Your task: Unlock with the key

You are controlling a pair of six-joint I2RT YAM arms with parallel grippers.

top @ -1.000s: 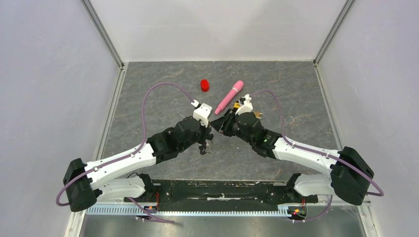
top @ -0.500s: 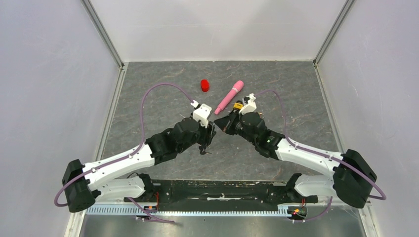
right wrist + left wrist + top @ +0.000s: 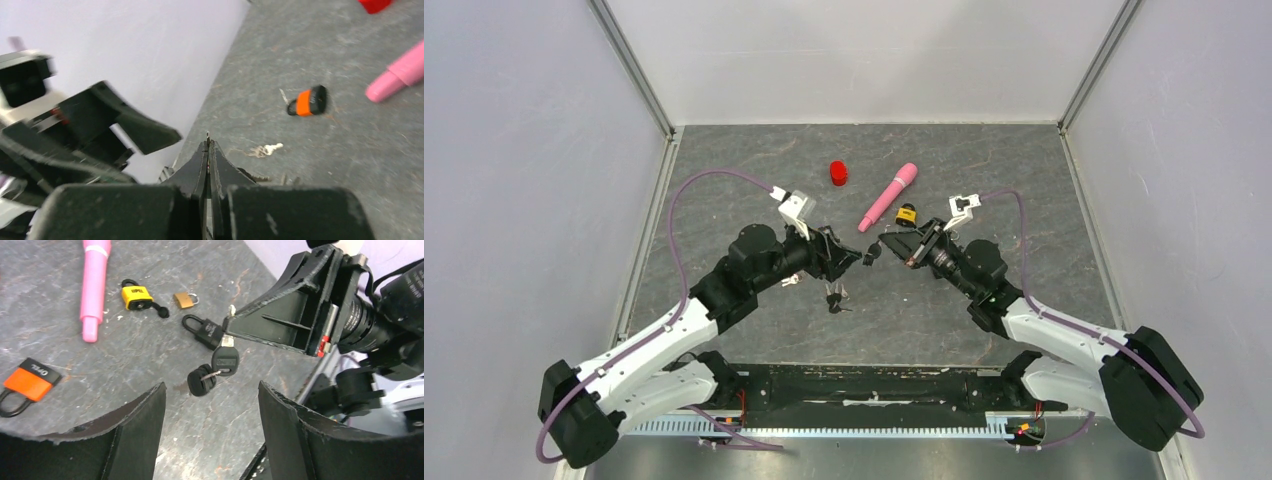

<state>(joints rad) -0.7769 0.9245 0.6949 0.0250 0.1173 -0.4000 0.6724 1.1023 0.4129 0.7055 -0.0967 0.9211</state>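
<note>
My right gripper [image 3: 885,241] is shut on the metal blade of a key [image 3: 226,359]. The key's black head hangs below the fingertips, and a second black key [image 3: 201,381] dangles from its ring. In the right wrist view the blade tip pokes out past the closed right gripper [image 3: 208,143]. My left gripper [image 3: 211,385] is open and empty, facing the key from a short distance. A black padlock [image 3: 206,330] lies on the table just behind the key. Yellow [image 3: 136,295], brass [image 3: 184,300] and orange [image 3: 29,380] padlocks lie nearby.
A pink microphone [image 3: 888,196] and a separate red object [image 3: 839,173] lie toward the back. A bunch of dark keys [image 3: 834,298] rests on the table between the arms, and silver keys [image 3: 265,149] lie near the orange padlock [image 3: 307,101]. Walls enclose three sides.
My left gripper opened, let go of the key and rose a little. My right gripper shut on the key's blade and shifted slightly right with it.
</note>
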